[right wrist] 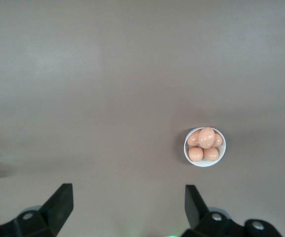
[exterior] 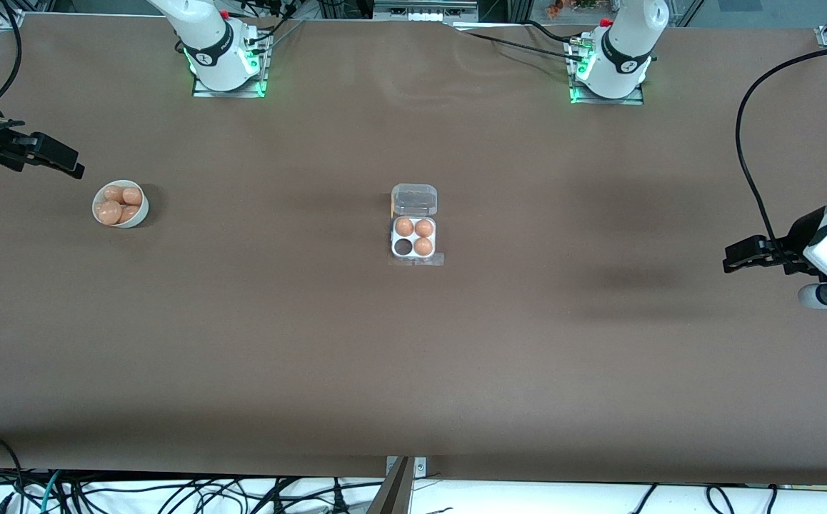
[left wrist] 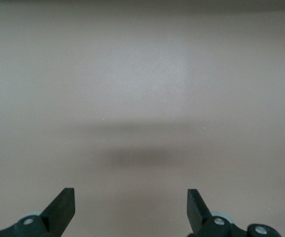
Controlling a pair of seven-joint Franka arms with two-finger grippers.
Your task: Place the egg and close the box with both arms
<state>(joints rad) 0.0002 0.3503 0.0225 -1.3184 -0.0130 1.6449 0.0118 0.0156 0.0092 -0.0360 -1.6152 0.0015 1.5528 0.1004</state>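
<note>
Nearest your front camera sits the box (exterior: 414, 238), lid (exterior: 414, 199) flipped open so its 1 empty cell can take the egg (exterior: 132, 195); 3 cells are filled. That egg lies in the bowl (exterior: 121, 204), beside and below your right claw (exterior: 63, 162), whose fingers are spread and empty. Your left claw (exterior: 736, 258) waits at its own end over bare worktop (exterior: 413, 371), fingers apart, well away from the box. Nothing blocks either reach.

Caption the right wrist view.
Open right gripper above the brown table, bowl of eggs ahead.
</note>
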